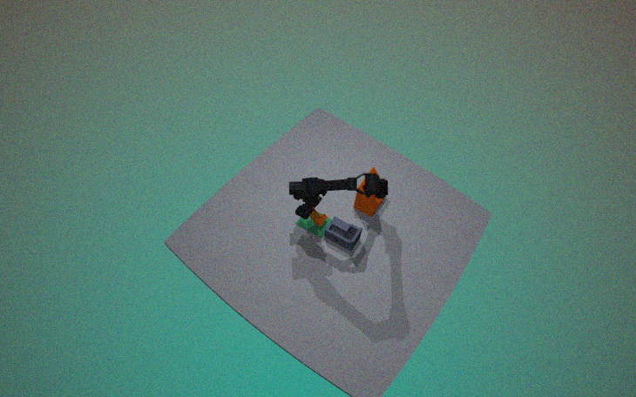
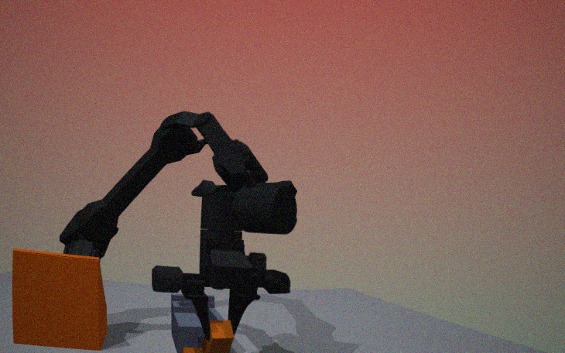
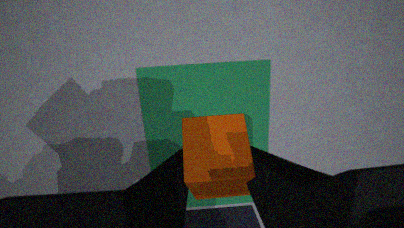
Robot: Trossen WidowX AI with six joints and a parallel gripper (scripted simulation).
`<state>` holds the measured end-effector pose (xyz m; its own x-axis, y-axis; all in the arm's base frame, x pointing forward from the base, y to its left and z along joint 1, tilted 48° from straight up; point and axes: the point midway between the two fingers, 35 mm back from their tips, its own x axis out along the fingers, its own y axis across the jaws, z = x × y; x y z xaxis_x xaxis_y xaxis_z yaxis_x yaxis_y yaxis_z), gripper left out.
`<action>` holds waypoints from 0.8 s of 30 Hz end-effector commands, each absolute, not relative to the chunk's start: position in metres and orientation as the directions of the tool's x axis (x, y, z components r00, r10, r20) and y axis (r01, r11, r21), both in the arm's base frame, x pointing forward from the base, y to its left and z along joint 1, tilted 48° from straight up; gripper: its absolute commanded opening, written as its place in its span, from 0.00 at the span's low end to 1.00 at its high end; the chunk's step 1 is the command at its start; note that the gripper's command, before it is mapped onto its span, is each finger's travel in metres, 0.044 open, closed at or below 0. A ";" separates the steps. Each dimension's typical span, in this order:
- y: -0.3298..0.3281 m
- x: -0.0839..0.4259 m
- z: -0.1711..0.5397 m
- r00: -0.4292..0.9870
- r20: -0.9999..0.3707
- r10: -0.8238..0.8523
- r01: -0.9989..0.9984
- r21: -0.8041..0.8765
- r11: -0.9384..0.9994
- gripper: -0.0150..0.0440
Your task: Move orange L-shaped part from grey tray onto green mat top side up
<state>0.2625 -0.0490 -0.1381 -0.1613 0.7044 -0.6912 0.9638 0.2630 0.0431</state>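
Note:
The orange L-shaped part [image 1: 319, 218] [image 2: 219, 344] [image 3: 215, 142] is out of the grey tray [image 1: 342, 241] [image 2: 188, 331] [image 3: 222, 218], whose pocket is empty. My gripper [image 1: 313, 211] [image 2: 220, 329] [image 3: 213, 154] is shut on the part's upper end, one finger on each side. The part is tilted, its L-shaped end lower and towards the tray. It is over the green mat [image 1: 303, 223] [image 3: 220, 85], near the mat's tray-side edge. Its lower end is cut off in the exterior view and hidden in the wrist view, so I cannot tell whether it touches the mat.
The tray stands right beside the mat. The orange block [image 1: 368, 205] [image 2: 56, 298] at the arm's base stands on the grey table top [image 1: 261, 256] [image 2: 144, 340] [image 3: 325, 100], beyond the tray. The arm's shadows fall across the mat and table.

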 end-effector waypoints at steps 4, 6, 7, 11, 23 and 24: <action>-0.045 0.260 -0.140 -0.164 -0.685 0.710 0.965 0.038 0.260 0.25; -0.045 0.260 -0.140 -0.164 -0.685 0.710 0.965 0.038 0.260 0.25; -0.045 0.260 -0.140 -0.164 -0.685 0.710 0.965 0.038 0.260 0.25; -0.045 0.260 -0.140 -0.164 -0.685 0.710 0.965 0.038 0.260 0.25; -0.046 0.260 -0.140 -0.166 -0.688 0.706 0.964 0.038 0.264 0.39; -0.046 0.260 -0.140 -0.166 -0.688 0.706 0.964 0.038 0.264 0.43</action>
